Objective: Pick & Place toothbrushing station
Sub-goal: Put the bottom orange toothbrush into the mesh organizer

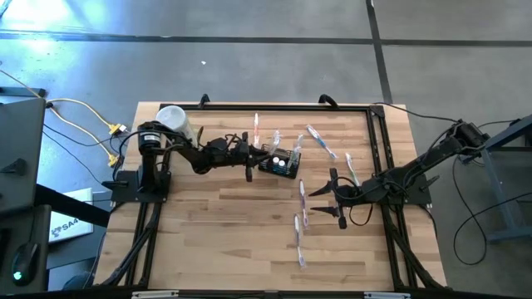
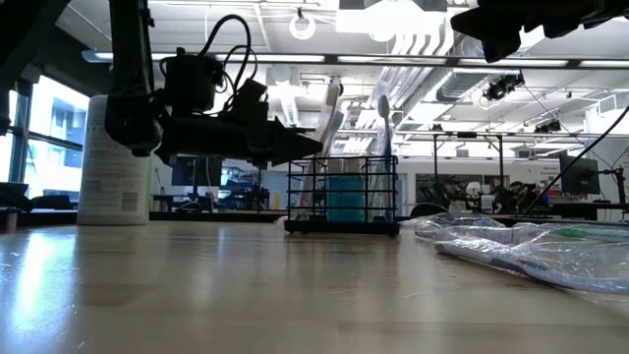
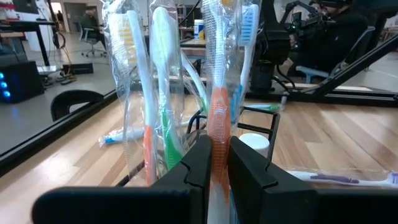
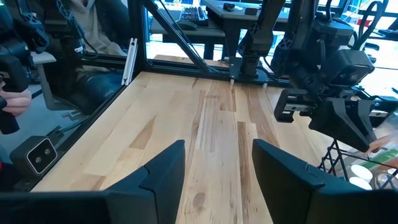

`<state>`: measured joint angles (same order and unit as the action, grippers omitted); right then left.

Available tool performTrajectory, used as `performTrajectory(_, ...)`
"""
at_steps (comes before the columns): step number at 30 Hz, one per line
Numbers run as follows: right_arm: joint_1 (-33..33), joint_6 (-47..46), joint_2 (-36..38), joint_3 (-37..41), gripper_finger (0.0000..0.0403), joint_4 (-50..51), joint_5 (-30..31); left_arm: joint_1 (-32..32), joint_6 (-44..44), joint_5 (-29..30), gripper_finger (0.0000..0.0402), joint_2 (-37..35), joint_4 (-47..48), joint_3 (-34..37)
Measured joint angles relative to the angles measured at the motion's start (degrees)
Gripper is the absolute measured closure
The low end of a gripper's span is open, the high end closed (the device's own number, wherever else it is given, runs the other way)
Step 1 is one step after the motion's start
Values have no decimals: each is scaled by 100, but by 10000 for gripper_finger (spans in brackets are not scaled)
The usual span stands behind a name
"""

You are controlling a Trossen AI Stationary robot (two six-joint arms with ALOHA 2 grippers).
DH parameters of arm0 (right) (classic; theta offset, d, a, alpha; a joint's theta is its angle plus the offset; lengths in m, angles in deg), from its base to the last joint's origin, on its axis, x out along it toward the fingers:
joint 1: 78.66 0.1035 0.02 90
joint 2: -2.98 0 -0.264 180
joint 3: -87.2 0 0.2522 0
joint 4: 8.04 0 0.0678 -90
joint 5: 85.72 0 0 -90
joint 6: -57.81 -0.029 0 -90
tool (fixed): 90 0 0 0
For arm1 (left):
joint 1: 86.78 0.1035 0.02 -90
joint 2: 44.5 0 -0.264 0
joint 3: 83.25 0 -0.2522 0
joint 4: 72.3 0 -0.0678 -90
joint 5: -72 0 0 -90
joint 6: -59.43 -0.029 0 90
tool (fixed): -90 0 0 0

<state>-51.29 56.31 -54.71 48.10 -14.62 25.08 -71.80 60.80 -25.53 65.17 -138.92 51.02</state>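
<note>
The black wire-mesh caddy [image 1: 280,163] stands on its base on the wooden table [image 1: 208,224], right of centre in the low view [image 2: 344,197]. Several wrapped toothbrushes stand upright in it. My left gripper [image 1: 249,159] reaches it from the table's left and is shut on a wrapped orange-handled toothbrush [image 3: 217,106] that stands in the caddy. My right gripper [image 1: 334,198] is open and empty above the table, to the right of and nearer than the caddy. Its two fingers frame bare wood in the right wrist view [image 4: 217,168]. My left gripper pinches the wrapped orange-handled toothbrush by its handle [image 3: 217,134] between its two fingers [image 3: 198,163]. The fingers come level from the table's left and lie across the handle. The toothbrush stands upright in the caddy; its lower end is hidden behind the fingers.
A white cylindrical container [image 1: 173,120] stands at the far left by the left arm's base. Several wrapped toothbrushes lie loose on the table, at the far side [image 1: 320,141] and toward the near edge [image 1: 299,241]. A black frame [image 1: 378,149] borders the table.
</note>
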Motion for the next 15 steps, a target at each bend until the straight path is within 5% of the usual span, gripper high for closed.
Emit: performTrajectory(15, 0, 31, 2, 0, 222, -16, 14, 2, -97, -80, 359, 0, 51, -7)
